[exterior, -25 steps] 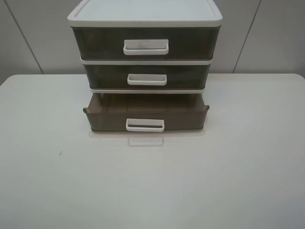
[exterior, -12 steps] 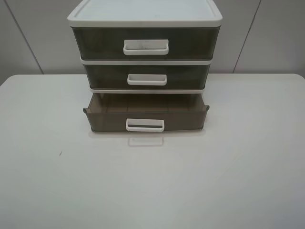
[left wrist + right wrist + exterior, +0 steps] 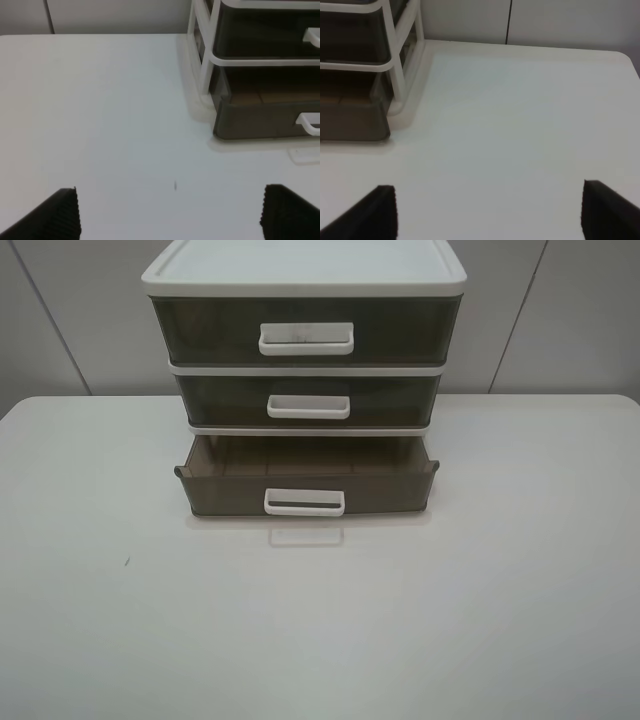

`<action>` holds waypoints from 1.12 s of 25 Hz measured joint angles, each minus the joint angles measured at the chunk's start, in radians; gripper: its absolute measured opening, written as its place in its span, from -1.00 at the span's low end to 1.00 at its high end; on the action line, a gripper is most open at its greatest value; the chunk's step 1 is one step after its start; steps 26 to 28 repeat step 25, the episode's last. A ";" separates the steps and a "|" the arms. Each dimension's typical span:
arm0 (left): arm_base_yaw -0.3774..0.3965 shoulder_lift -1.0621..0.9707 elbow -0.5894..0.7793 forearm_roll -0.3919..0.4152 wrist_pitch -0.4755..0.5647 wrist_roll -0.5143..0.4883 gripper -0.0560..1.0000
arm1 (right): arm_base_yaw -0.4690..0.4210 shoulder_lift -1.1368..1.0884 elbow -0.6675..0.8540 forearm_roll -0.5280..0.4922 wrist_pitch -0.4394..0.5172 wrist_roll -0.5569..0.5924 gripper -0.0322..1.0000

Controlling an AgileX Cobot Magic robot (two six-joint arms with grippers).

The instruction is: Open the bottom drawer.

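You see the bottom drawer pulled partway out of the white unit on the tabletop. Both grippers, left and right, hang well short of it, jaws wide apart, holding nothing.

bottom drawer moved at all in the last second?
No. In the exterior high view the bottom drawer sits pulled out the same amount from the white frame, and its handle lines up with the middle drawer's handle as before.

Left gripper, right gripper: black ribbed jaws.
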State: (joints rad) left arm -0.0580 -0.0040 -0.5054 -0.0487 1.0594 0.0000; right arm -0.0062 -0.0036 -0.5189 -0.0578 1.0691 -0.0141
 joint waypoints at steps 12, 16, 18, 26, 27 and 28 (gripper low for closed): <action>0.000 0.000 0.000 0.000 0.000 0.000 0.52 | 0.000 0.000 0.000 0.000 -0.001 0.002 0.48; 0.000 0.000 0.000 0.000 0.000 0.000 0.52 | 0.000 0.000 0.000 0.000 -0.001 0.002 0.48; 0.000 0.000 0.000 0.000 0.000 0.000 0.52 | 0.000 0.000 0.000 0.000 -0.001 0.002 0.48; 0.000 0.000 0.000 0.000 0.000 0.000 0.52 | 0.000 0.000 0.000 0.000 -0.001 0.002 0.48; 0.000 0.000 0.000 0.000 0.000 0.000 0.52 | 0.000 0.000 0.000 0.000 -0.001 0.002 0.48; 0.000 0.000 0.000 0.000 0.000 0.000 0.52 | 0.000 0.000 0.000 0.000 -0.001 0.002 0.48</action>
